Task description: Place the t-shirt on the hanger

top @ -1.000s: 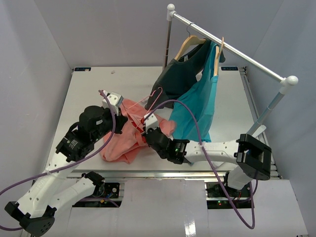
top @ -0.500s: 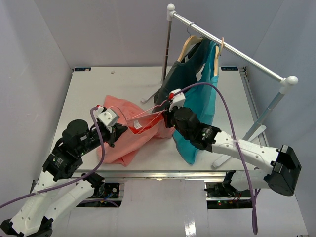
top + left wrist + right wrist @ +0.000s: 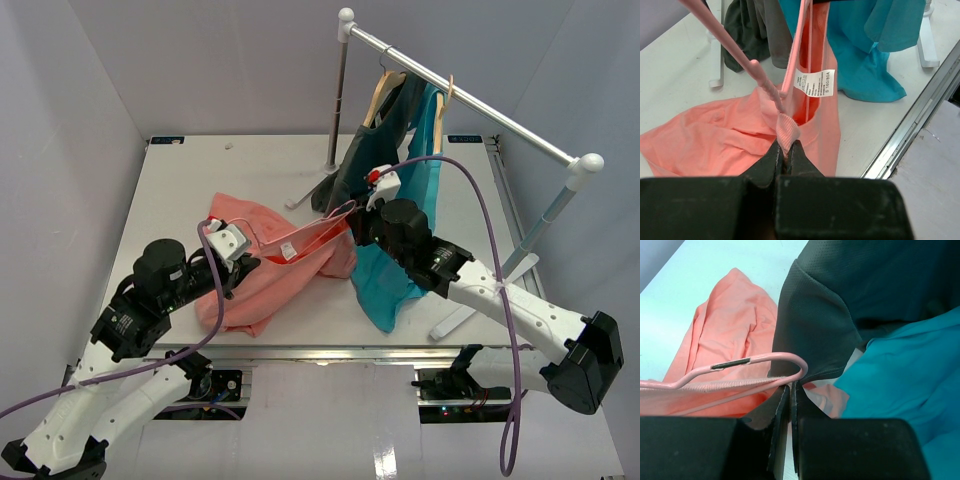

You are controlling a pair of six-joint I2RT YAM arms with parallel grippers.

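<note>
The salmon t-shirt (image 3: 245, 295) lies crumpled on the table left of centre, its neck lifted. The thin pale-pink hanger (image 3: 310, 228) runs through the neck opening, slanting up to the right. My left gripper (image 3: 243, 262) is shut on the shirt's ribbed collar (image 3: 787, 131), below the white size label (image 3: 814, 82). My right gripper (image 3: 358, 220) is shut on the shirt's collar beside the hanger's curved right end (image 3: 801, 371), just in front of the hanging dark grey shirt (image 3: 840, 300). In the right wrist view the collar rib lies along the hanger's lower rod (image 3: 725, 385).
A clothes rack (image 3: 470, 100) stands at the back right, holding a dark grey shirt (image 3: 362, 160) and a teal shirt (image 3: 405, 250) on wooden hangers (image 3: 382, 88). Its foot (image 3: 308, 192) rests behind the t-shirt. The table's metal front edge (image 3: 912, 130) runs along the near side.
My right gripper has carried the shirt's collar to the right and farther back, toward the rack. My left gripper has drawn back toward the near left with the collar, stretching the neck along the hanger.
</note>
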